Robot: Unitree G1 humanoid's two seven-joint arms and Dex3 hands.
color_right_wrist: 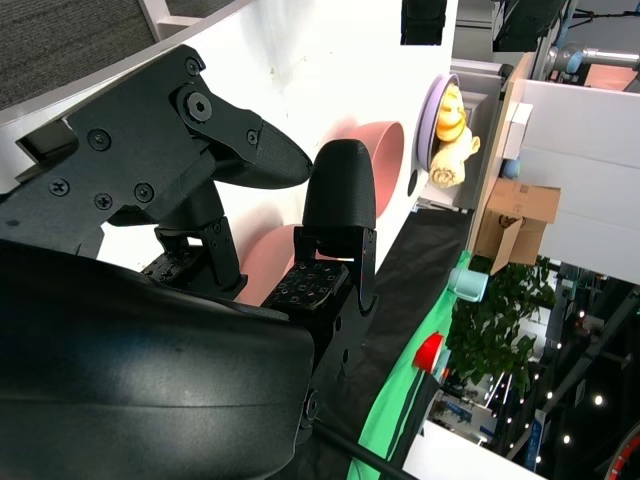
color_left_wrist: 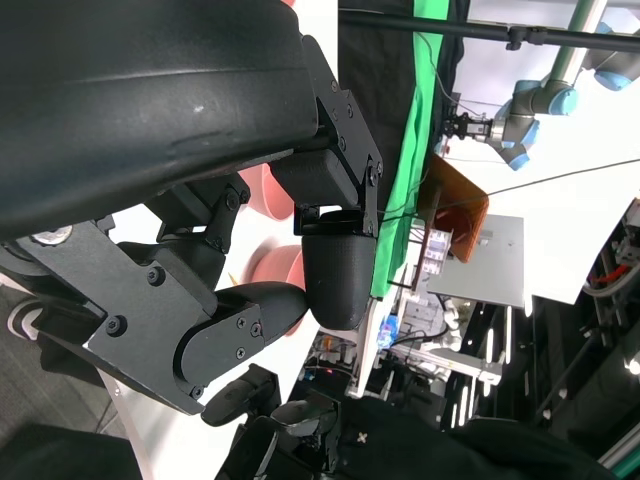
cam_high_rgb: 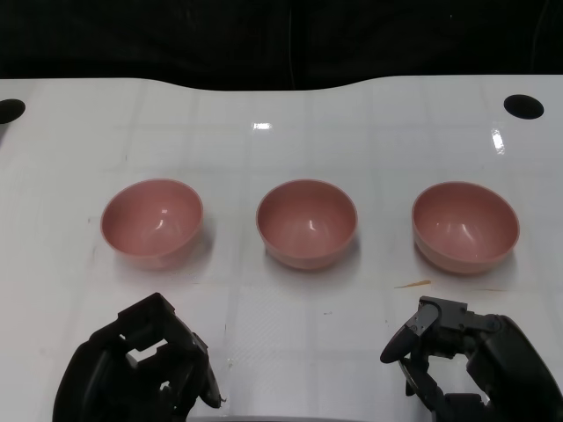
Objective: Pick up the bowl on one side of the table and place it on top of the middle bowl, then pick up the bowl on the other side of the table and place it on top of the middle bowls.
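Note:
Three pink bowls stand in a row across the white table (cam_high_rgb: 281, 141): the left bowl (cam_high_rgb: 151, 221), the middle bowl (cam_high_rgb: 306, 221) and the right bowl (cam_high_rgb: 464, 225), all upright and apart from each other. My left hand (cam_high_rgb: 139, 367) hovers near the front edge, short of the left bowl, with nothing in its fingers. My right hand (cam_high_rgb: 464, 362) sits near the front edge, short of the right bowl, and holds nothing either. In the left wrist view, the left hand's fingers (color_left_wrist: 335, 270) are close together, with pink bowl edges (color_left_wrist: 278, 268) behind them. The right wrist view shows closed fingers (color_right_wrist: 338, 195) before two bowls (color_right_wrist: 388, 155).
Black round holes lie at the table's far right corner (cam_high_rgb: 523, 106) and far left corner (cam_high_rgb: 10, 110). A small yellowish mark (cam_high_rgb: 412, 284) lies on the table in front of the right bowl. Behind the table is a dark backdrop.

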